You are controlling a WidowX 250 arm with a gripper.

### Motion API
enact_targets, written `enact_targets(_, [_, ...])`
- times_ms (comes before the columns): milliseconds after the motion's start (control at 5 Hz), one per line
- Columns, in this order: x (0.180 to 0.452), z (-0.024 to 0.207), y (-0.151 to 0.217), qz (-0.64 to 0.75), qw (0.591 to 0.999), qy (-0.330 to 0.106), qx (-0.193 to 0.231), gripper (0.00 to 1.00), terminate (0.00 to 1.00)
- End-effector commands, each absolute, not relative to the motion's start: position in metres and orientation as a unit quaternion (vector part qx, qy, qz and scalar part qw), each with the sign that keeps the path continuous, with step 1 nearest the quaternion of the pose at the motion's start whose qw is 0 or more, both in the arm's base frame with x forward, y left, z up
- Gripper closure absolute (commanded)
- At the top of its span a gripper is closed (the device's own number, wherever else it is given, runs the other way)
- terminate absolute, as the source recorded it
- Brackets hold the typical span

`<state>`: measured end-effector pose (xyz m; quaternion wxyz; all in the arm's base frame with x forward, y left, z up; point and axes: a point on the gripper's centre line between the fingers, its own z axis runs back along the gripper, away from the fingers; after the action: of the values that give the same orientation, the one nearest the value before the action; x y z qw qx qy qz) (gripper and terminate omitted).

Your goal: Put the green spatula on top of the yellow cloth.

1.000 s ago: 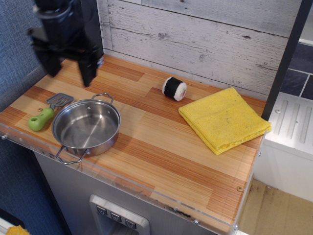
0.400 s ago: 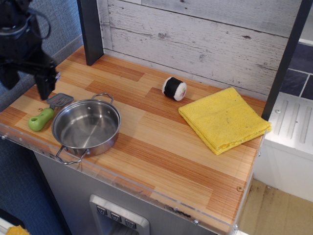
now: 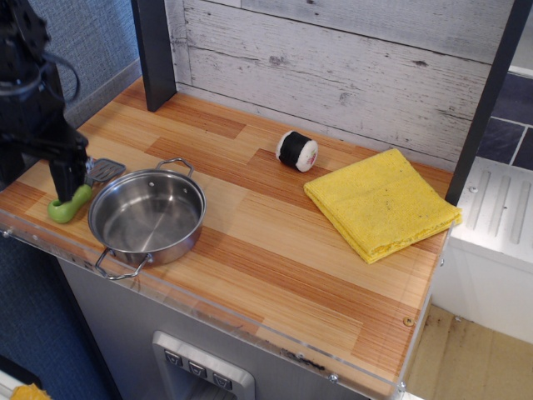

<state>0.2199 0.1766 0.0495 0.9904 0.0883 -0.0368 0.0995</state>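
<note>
Steel pan sits at the desk's left front, empty, handles out; a black-and-white sushi roll rests near the plank wall.

End effector: dark mass, upper body cut by left and top frame edges; jaw spacing not resolvable (only one dark finger clearly seen). It covers the middle of the green spatula; most of the handle and of the grey blade show. Contact with the handle cannot be judged. Bench: right edge runs in front of the white unit.
</note>
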Motion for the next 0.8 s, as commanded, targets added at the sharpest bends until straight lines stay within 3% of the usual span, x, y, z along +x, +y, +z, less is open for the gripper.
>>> enact_targets(0, [0.226,0.045,0.180,0.096,0.990,-0.034,0.099,0.00,0.00])
enact_targets(600, [0.239,0.027,0.191,0.104,0.990,-0.020,0.095,0.00,0.00])
